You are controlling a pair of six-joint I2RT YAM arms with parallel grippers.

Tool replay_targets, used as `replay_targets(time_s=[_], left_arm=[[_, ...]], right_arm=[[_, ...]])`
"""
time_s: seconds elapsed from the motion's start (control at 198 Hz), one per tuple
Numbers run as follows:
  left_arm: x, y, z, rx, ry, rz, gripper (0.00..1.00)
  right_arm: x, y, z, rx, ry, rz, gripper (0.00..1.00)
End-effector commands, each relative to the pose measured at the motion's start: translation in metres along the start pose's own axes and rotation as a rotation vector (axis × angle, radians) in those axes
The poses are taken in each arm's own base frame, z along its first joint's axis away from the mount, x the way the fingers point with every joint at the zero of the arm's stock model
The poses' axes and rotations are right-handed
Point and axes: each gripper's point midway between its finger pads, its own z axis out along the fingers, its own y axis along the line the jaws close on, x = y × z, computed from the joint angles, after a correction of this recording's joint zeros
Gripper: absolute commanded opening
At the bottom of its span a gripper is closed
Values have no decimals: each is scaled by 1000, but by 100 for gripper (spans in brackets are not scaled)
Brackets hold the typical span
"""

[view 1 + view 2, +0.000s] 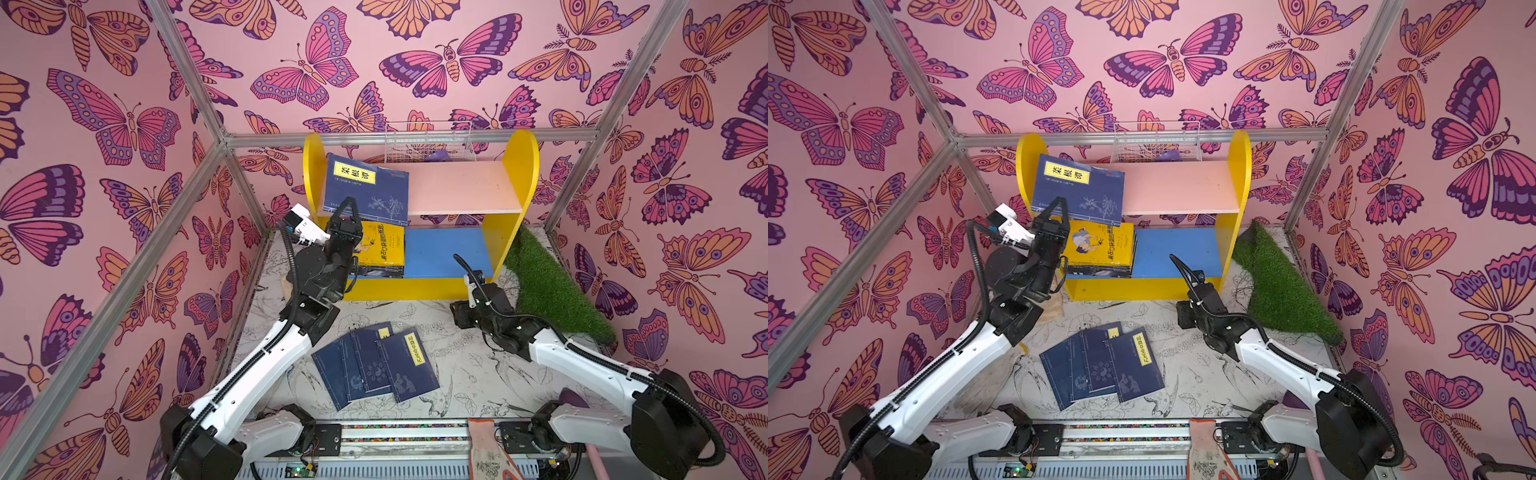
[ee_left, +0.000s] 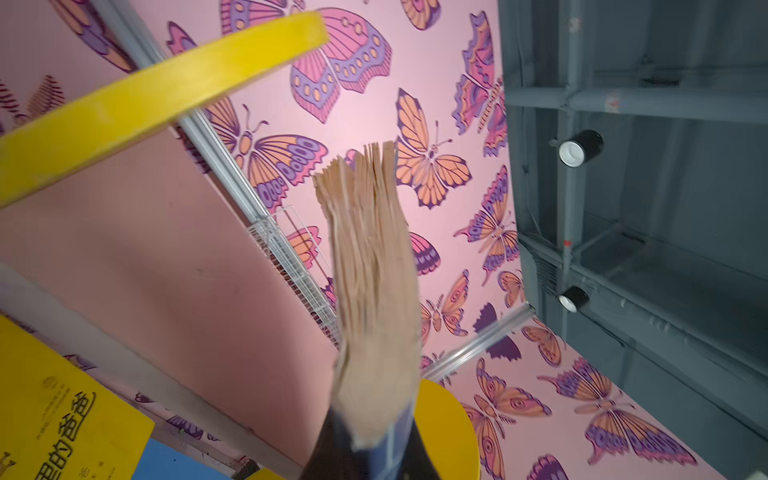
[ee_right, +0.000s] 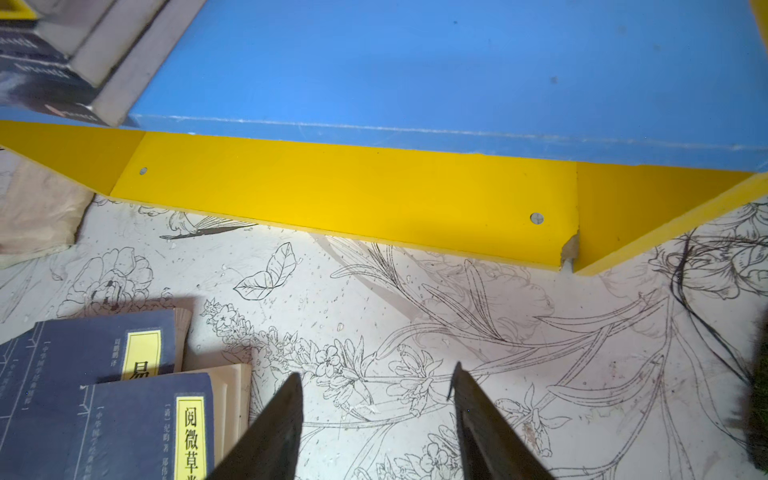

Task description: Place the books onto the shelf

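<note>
Jaws of the left gripper [image 1: 348, 203] are clamped tight on the near edge of a navy book [image 1: 365, 187] with a yellow title label. The left wrist view shows its page edges fanning out from between them. That book is cover-up and tilted over the left end of the pink upper board [image 1: 457, 187] of the shelf [image 1: 521, 166]. It is close to the left yellow side panel, with its near edge out past the board's front. I cannot tell whether it rests on the board.

Below it, at the left end of the blue lower board [image 1: 449, 251], a yellow book [image 1: 382, 245] lies flat on top of darker books [image 1: 380, 272]. On the worktop [image 1: 478, 374], nearer than the shelf, a fan of navy books [image 1: 374, 365] lies overlapped, covers up.

Jaws of the right gripper [image 3: 377, 370] stand partly apart with nothing between them. They are low over the worktop, just in front of the shelf's right end and to the right of the fan.

A white wire basket [image 1: 428, 141] sits behind the shelf. A green turf mat [image 1: 552, 282] lies to the shelf's right, and a beige glove [image 1: 486, 449] lies at the near edge.
</note>
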Motion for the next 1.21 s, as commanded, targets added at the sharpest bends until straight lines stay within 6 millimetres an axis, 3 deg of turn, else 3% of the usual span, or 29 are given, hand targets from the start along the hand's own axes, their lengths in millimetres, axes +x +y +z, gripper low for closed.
replay_targets(time_s=[0.0, 0.202, 0.328, 0.358, 0.6, 0.867, 0.922, 0.973, 1.078, 1.204], left_arm=[[-50, -28, -3, 42, -222, -150, 0], [-52, -21, 12, -67, -236, -74, 0], [-44, -7, 19, -172, -188, -80, 0], [-32, 9, 28, -208, -173, -71, 0], [-26, 30, 38, -300, -127, -59, 0], [-44, 46, 41, -354, -155, -39, 0], [-46, 47, 43, -366, -150, -32, 8], [-46, 48, 45, -370, -141, -25, 29], [-47, 46, 48, -396, -119, -3, 61], [-50, 43, 47, -425, -92, 11, 70]], right_arm=[[-2, 4, -7, -20, -18, -15, 59], [-5, 8, -11, -36, -31, -24, 59], [-7, 7, -13, -33, -45, -25, 58], [-7, 7, -13, -33, -46, -28, 58], [-5, 5, -16, -25, -50, -31, 58], [-5, 5, -16, -26, -49, -27, 58], [-3, 5, -15, -27, -45, -29, 58], [-4, 5, -14, -27, -44, -28, 58], [-4, 6, -14, -32, -42, -28, 58], [-3, 7, -14, -31, -36, -31, 57]])
